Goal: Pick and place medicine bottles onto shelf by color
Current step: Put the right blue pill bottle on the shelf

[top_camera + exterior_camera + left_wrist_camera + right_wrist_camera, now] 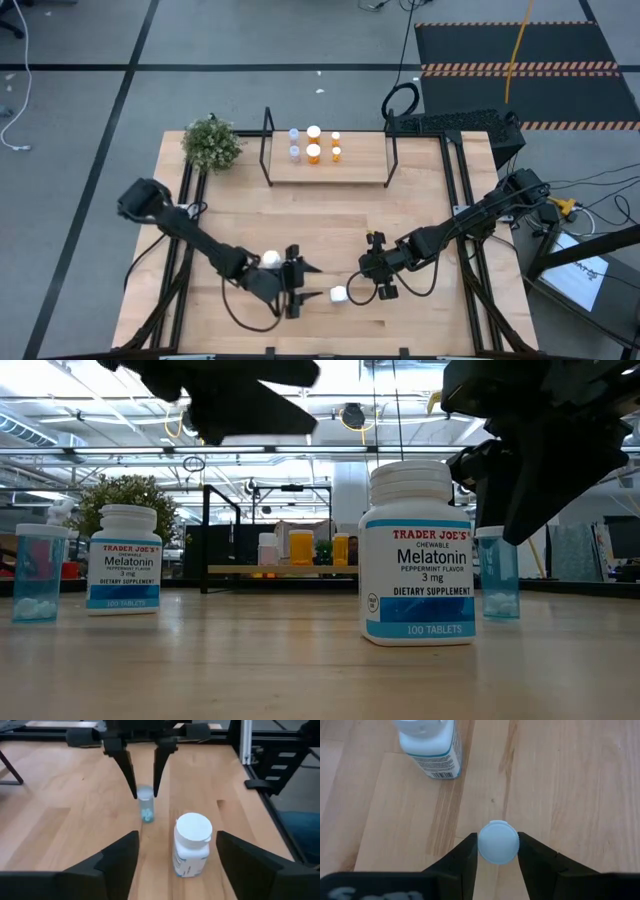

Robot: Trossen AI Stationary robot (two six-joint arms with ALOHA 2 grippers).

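Observation:
A white medicine bottle stands upright on the table. My left gripper is open, with one finger on either side of the bottle and apart from it. Facing it, my right gripper is shut on a small pale blue bottle. At the table's far side, the shelf carries several bottles: pale ones on its left, orange ones on its right. My right gripper pinches the round cap of the pale blue bottle between its two fingers, one on each side. The fingers slant down onto it from the table's right. The bottle stays upright, its base on the table.
A second white bottle and another pale blue one stand to the left, by my left arm. A potted plant sits at the far left corner. Black rails run along the table's sides.

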